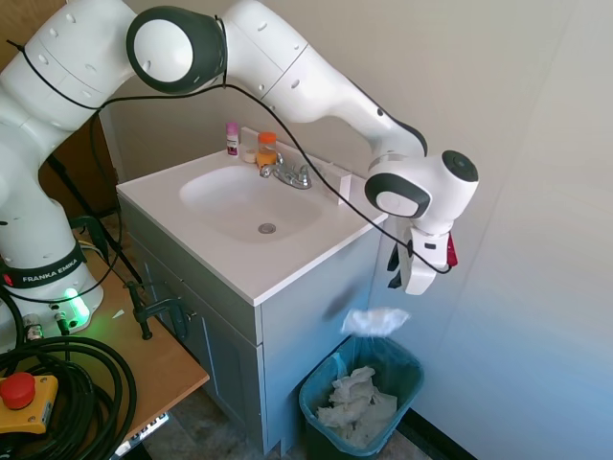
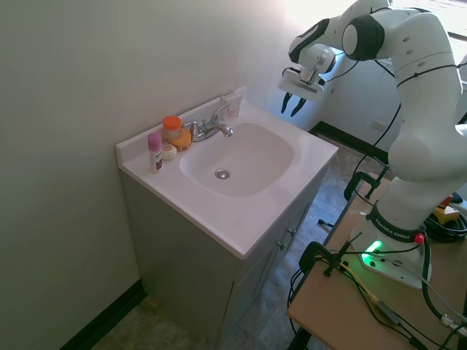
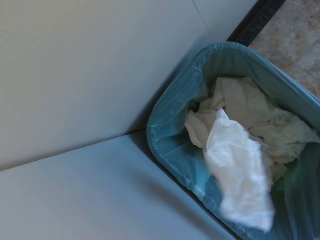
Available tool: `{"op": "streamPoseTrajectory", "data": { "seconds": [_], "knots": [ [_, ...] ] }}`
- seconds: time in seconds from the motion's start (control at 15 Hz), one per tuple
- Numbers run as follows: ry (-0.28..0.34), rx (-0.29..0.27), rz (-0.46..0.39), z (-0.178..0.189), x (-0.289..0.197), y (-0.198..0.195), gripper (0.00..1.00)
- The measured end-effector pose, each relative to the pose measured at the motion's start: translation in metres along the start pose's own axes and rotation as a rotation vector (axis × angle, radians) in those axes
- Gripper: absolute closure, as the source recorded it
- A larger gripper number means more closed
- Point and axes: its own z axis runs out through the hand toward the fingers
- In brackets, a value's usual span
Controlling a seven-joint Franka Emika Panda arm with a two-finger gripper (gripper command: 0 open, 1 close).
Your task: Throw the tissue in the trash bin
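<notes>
The tissue point(image 1: 374, 321) hangs in mid-air, loose and white, just above the rim of the trash bin point(image 1: 407, 362). The bin is lined with a teal bag and stands on the floor beside the vanity cabinet. My gripper point(image 1: 402, 278) is above the tissue, open, with nothing between its fingers. The second exterior view shows the gripper point(image 2: 292, 107) with its fingers spread, past the far edge of the counter. In the wrist view the tissue point(image 3: 240, 175) is a blurred white shape over the trash bin point(image 3: 167, 137).
A heap of crumpled tissues point(image 1: 356, 402) lies inside the bin. The vanity point(image 1: 297, 316) with its sink point(image 1: 249, 201) stands to the left, with a faucet point(image 1: 285, 172) and small bottles point(image 1: 266, 149) at the back. A wall point(image 1: 536, 240) is close behind the gripper.
</notes>
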Motion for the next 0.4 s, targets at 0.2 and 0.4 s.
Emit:
{"op": "streamPoseTrajectory", "data": {
  "seconds": [0.2,0.4],
  "knots": [
    [0.015,0.069,-0.061,-0.050,-0.023,0.004,0.00],
    [0.049,0.130,-0.101,-0.119,-0.057,0.020,0.00]
  ]
}}
